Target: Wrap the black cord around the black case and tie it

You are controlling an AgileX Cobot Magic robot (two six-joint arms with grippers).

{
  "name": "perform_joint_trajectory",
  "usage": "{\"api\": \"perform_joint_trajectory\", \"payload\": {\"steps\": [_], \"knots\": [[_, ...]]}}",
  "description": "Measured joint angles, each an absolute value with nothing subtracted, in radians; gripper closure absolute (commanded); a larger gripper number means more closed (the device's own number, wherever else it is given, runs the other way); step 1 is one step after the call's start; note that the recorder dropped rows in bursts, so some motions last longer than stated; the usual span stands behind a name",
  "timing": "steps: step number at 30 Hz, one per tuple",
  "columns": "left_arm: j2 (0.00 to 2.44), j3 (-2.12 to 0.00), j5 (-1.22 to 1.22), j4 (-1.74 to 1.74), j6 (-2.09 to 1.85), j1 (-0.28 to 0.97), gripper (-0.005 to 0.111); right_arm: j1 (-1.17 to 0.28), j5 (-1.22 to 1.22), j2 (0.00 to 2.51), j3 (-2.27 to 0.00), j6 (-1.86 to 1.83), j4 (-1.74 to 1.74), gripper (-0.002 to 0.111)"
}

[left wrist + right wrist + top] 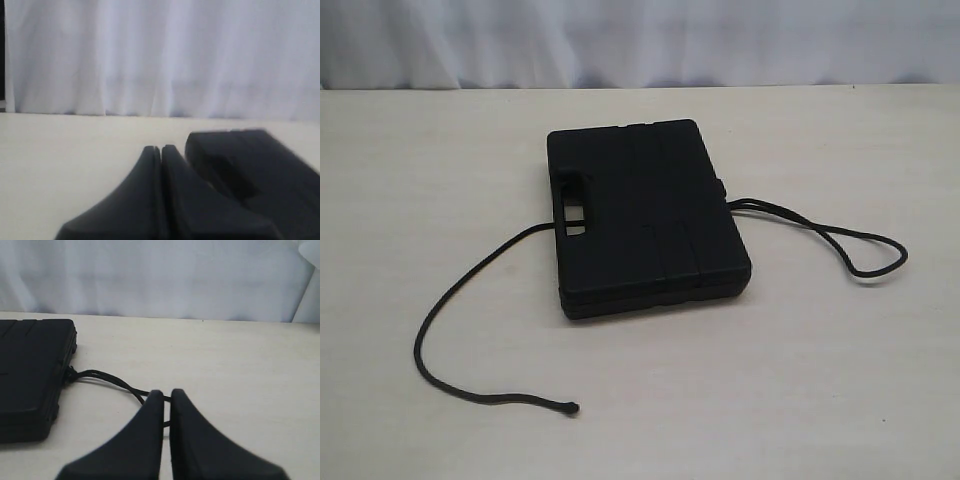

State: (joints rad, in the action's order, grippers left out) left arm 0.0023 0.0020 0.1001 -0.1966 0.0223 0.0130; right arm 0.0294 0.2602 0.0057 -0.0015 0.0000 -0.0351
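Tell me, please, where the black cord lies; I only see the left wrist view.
Observer: One end of the black cord leaves the black case on its handle side and curves across the table to a knotted end.
Operator: And the other side?
Observer: A doubled loop trails from the opposite edge.
Operator: Is the right gripper holding it?
Observer: No, the right gripper is shut on nothing; the cord passes beyond its tips.

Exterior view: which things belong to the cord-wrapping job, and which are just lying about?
Job:
- black case
- black cord, trailing out on both sides of the case
- left gripper and right gripper, both shut

Not the job:
- table
- white curtain behind it
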Motion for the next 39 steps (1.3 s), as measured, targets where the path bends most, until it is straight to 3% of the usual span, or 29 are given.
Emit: {"api": "perform_joint_trajectory", "payload": {"steps": [6,15,19,22,26,27,34,39], "knots": [[0.002,0.002,-0.111,-0.419,0.024,0.013,0.107,0.029,0.15,0.006,-0.002,0.0,0.195,0.104],[0.002,0.002,-0.544,-0.397,0.106,0.013,0.107,0.029,-0.189,0.005,-0.002,0.085,0.637,0.104],[0.027,-0.032,-0.751,-0.294,0.25,0.013,0.107,0.029,-0.387,0.005,-0.002,0.395,0.602,0.104],[0.213,-0.207,-0.786,-0.269,0.292,0.013,0.107,0.029,-0.46,0.031,-0.037,0.653,0.342,0.104],[0.511,-0.457,-0.486,-0.156,0.331,0.015,0.107,0.029,-0.368,0.195,-0.208,0.691,0.091,0.104],[0.655,-0.591,-0.255,-0.079,0.336,0.017,0.107,0.029,-0.273,0.294,-0.292,0.693,-0.015,0.104],[1.232,-1.03,0.642,-0.026,0.093,0.017,0.107,0.029,0.174,0.777,-0.574,0.573,-0.188,0.104],[1.462,-1.113,0.861,-0.18,-0.05,0.024,0.107,0.029,0.496,1.064,-0.754,0.371,-0.188,0.104]]}}
